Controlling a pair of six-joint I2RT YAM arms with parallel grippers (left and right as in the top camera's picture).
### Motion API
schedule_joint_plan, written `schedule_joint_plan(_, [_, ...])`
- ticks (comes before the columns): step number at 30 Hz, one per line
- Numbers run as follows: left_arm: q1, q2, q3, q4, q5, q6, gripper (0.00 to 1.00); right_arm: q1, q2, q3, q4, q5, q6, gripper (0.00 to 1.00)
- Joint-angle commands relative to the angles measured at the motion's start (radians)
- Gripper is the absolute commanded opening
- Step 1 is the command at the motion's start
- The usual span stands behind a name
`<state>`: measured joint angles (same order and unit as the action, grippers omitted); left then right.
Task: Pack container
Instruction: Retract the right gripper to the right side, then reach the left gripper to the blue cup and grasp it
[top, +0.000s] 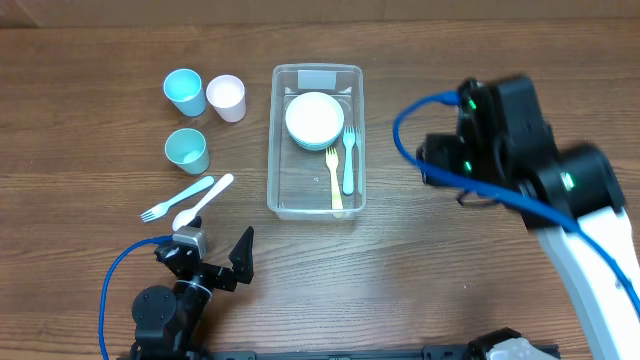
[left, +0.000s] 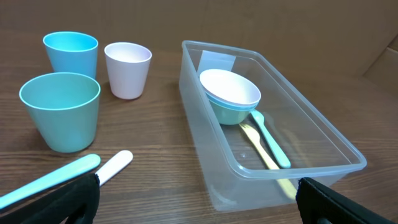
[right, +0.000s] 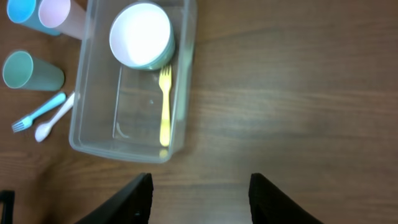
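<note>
Clear plastic, rectangular with rounded corners, the container (top: 300, 185) lies on the wooden table (top: 450, 270) just ahead of the left fingers (left: 74, 200). Its near end reaches towards the gap between them, closer to the right-hand finger. These fingers are spread wide and hold nothing. A pale patch at the container's far end is probably a label, though it is too blurred to be sure.

Inside, at the end farthest from the left fingers, a white bowl (top: 314, 117) sits nested in a teal bowl (left: 233, 113). A yellow fork (top: 334, 190) and a teal fork (top: 348, 160) lie side by side along the floor, beside the wall on the right-hand finger's side, with their tines pointing towards the bowls.

Outside the container, ahead of the left-hand finger, stand three upright cups. A teal cup (top: 187, 150) is nearest, with a blue cup (top: 183, 88) and a pale pink cup (top: 226, 97) beyond it. A blue fork (top: 177, 198) and a white spoon (top: 203, 202) lie together on the table, their handle ends pointing away from that finger.

The right fingers (right: 134, 200) are about half open and empty, over bare table. From them the container lies ahead and to the left, well apart.
</note>
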<state>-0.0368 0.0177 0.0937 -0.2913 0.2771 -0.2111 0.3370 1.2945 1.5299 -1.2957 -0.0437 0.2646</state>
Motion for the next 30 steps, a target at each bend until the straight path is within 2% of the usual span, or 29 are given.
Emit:
schedule_joint_plan(1, [0.004,-0.006,-0.002,-0.001,0.011,-0.014,1.0,0.001,-0.149,-0.176,0.065,0.013,-0.037,0.61])
schedule_joint_plan(2, [0.004,-0.006,-0.002,-0.001,0.011,-0.014,1.0,0.001,-0.176,-0.218,0.08,0.013,-0.037,0.68])
schedule_joint_plan(3, [0.004,-0.006,-0.002,-0.001,0.011,-0.014,1.0,0.001,-0.195,-0.248,0.088,0.013,-0.027,1.0])
schedule_joint_plan(30, [0.004,-0.006,-0.002,0.017,-0.013,-0.024,1.0,0.001,-0.18,-0.252,0.087,0.017,-0.026,1.0])
